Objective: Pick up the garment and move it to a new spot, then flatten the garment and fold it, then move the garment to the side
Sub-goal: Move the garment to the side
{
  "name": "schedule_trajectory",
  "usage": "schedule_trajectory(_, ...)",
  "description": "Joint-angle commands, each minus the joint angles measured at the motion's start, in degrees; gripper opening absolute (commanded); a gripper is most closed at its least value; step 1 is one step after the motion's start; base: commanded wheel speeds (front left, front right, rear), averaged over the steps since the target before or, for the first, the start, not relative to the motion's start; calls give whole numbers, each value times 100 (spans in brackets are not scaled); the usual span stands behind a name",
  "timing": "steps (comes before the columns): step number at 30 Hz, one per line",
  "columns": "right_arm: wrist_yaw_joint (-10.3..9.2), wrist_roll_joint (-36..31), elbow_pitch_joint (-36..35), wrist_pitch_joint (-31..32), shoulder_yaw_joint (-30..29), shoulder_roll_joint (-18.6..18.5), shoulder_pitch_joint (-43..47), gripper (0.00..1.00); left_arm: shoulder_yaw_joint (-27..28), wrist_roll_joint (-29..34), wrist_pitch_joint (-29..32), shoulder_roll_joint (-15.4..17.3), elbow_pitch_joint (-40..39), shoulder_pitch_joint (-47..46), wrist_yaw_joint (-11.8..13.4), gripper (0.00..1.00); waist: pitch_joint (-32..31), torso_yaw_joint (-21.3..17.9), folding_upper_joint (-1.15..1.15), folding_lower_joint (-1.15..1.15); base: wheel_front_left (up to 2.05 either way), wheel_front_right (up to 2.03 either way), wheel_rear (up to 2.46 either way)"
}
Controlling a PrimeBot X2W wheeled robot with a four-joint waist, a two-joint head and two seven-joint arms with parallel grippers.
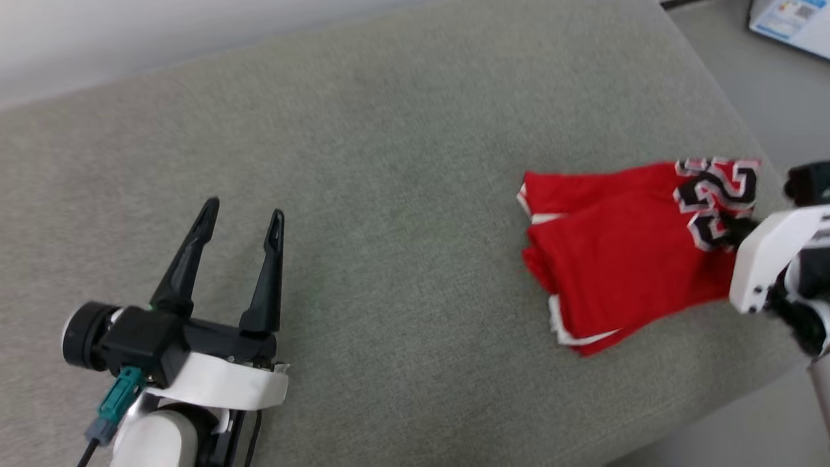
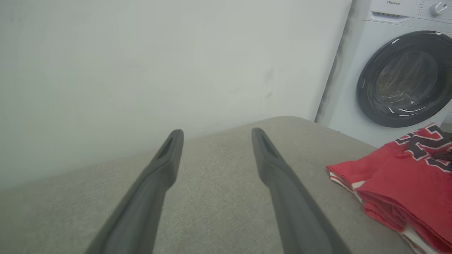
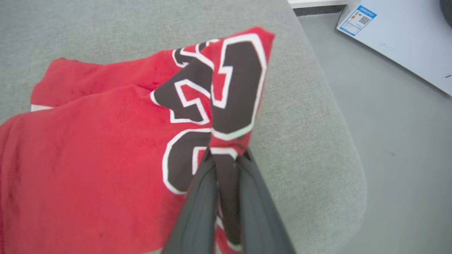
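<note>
Grey surface held your folded garment, number partly hidden where right gripper fingers pinched it; left gripper fingers stood spread, well away.

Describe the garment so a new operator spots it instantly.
On the grey cushion, look toward its right end. The garment lies there folded, its right edge pinched in the right gripper. Bright red cloth, white trim and black, white-outlined numerals set it apart from the plain grey around it.
</note>
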Motion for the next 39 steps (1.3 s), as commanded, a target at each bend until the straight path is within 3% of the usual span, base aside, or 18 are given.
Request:
schedule_trajectory(1,-6,-44,14,-76,-50,-10,-154,0,2,39,21,39,-33,-88,-26,100,477,-316,0,0,0,0,0)
schedule_trajectory(14,-6,-914,797,-1479,-1640,-139,-1513,0,-120,228,517,566,-792,-1040,-295,100,1923,-119,0,0,0,0,0)
schedule_trajectory(20,-6,-1309,1144,-1817,-2104,41,-1812,0,-137,275,678,715,-1051,-1272,-333,100,2286,-71,0,0,0,0,0)
schedule_trajectory(22,-6,-1462,1290,-1965,-2209,130,-1893,42,-155,275,705,740,-1072,-1307,-334,100,2333,-65,0,0,0,0,0)
schedule_trajectory(23,-6,-1539,1366,-2035,-2253,167,-1919,86,-166,269,715,744,-1074,-1325,-335,100,2342,-62,0,0,0,0,0)
schedule_trajectory(24,-6,-1603,1445,-2107,-2308,207,-1943,100,-176,266,725,744,-1080,-1341,-336,100,2345,-59,0,0,0,0,0)
schedule_trajectory(30,-6,-2037,1659,-2611,-2658,331,-2013,100,-216,208,647,706,-978,-1289,-309,100,2132,-27,0,0,0,0,0)
schedule_trajectory(39,-6,-2184,1076,-3149,-2508,383,-1440,100,-306,50,197,405,-445,-920,-145,100,1130,217,0,0,0,0,0)
